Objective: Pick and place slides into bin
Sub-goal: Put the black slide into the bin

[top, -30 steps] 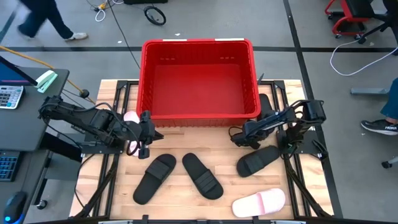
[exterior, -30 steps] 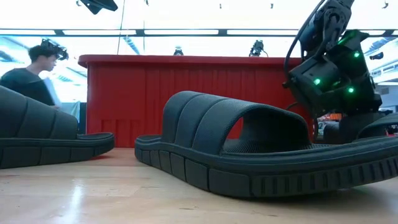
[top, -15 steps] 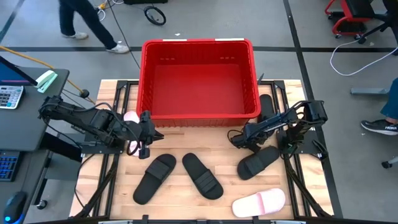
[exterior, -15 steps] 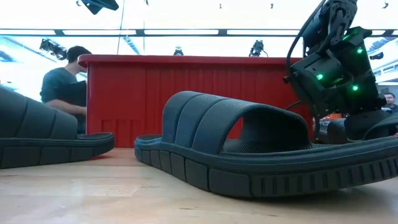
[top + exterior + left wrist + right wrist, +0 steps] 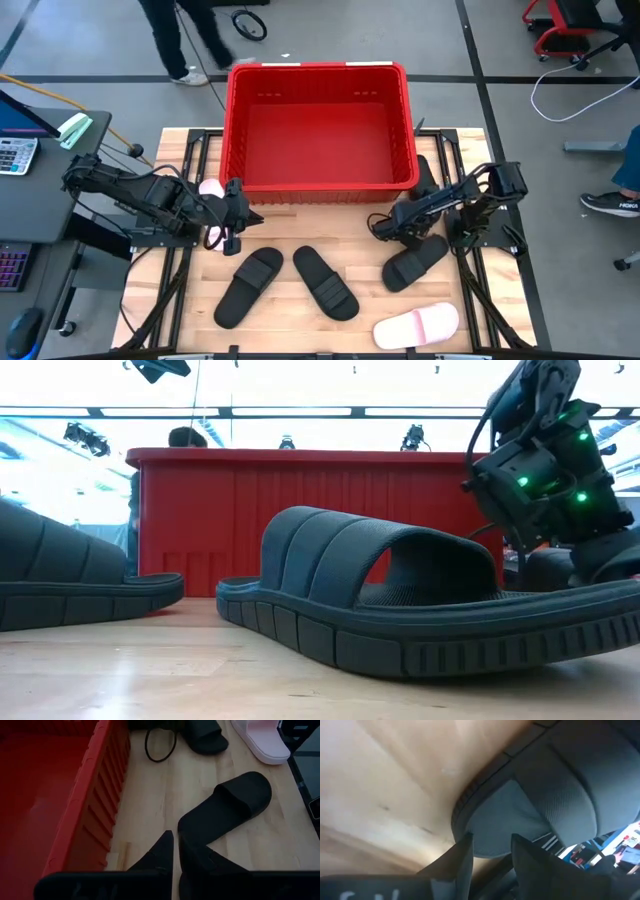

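Right now my right jaws stand slightly apart over a matte black slide, ribbed strap up, on the tabletop beside the empty red bin. Left jaws nearly together, near two black slides.

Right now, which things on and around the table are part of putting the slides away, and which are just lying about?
Part of the job:
black slides
pink slides
red bin
right gripper, down at a black slide

Just lying about:
calculator
black cable loop on the floor
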{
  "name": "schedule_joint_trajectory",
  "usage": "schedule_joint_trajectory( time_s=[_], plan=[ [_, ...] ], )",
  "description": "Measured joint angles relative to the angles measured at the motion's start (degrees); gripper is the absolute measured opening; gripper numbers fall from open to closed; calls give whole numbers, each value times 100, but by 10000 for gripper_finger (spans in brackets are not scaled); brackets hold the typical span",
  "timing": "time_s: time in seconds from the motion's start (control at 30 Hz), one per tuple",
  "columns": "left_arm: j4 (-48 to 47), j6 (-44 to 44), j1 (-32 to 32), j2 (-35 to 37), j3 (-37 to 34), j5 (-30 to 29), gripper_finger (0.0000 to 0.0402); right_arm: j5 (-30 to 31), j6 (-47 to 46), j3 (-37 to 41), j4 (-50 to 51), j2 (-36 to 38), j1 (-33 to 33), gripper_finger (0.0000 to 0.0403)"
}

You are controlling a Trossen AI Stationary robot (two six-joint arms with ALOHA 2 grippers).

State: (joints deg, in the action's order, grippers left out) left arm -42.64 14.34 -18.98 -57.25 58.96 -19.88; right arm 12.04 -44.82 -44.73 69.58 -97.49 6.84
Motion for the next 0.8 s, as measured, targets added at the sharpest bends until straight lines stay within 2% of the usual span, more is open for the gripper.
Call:
schedule_joint_trajectory(
  time_s=[0.27,0.6,0.8],
  plan=[
    [-1,-1,0,0,0,0,41,-42,7,-84,170,45,317,139],
    [1,-3,0,0,-2,0,34,87,-42,-788,118,465,388,139],
    [3,-1,-1,0,-2,-2,30,73,-229,-681,39,439,398,138]
  ],
)
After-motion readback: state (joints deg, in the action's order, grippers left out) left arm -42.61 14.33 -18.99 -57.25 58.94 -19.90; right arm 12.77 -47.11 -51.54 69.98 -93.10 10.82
